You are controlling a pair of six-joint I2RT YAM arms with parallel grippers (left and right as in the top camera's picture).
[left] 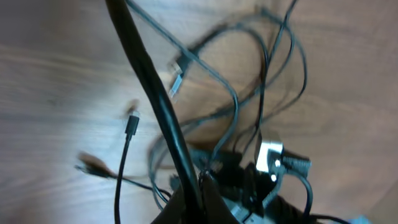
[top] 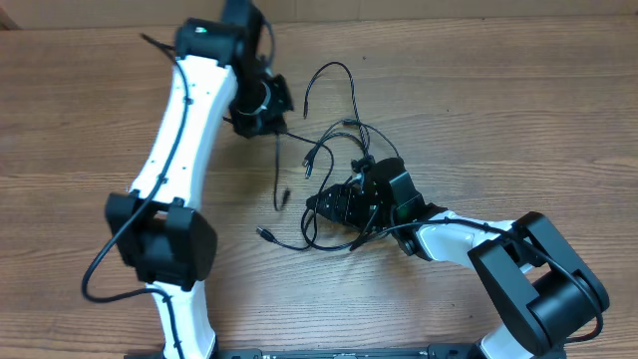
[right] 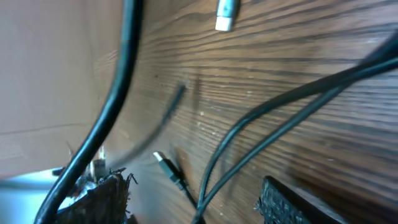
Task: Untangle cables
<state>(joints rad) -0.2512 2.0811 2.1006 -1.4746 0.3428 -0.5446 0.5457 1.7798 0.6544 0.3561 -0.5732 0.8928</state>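
Observation:
The cables [top: 334, 150] lie as thin black cords in a loose tangle on the wooden table [top: 518, 110], between the two arms. My left gripper [top: 267, 118] hangs at the tangle's upper left. In the left wrist view it [left: 198, 183] is shut on one black cord [left: 146, 68] that runs up out of the jaws. My right gripper [top: 321, 204] sits low on the tangle's near side. In its wrist view it [right: 196, 205] is open, and two cords [right: 249, 134] pass between the fingers [right: 99, 199]. A silver-tipped plug [right: 163, 158] lies just ahead of them.
Loose plug ends [top: 282, 199] rest on the table at the front left of the tangle [top: 265, 234] and below the left gripper. A cardboard wall [top: 449, 10] lines the far edge. The left arm's own thick wire [top: 100, 264] loops out beside its base.

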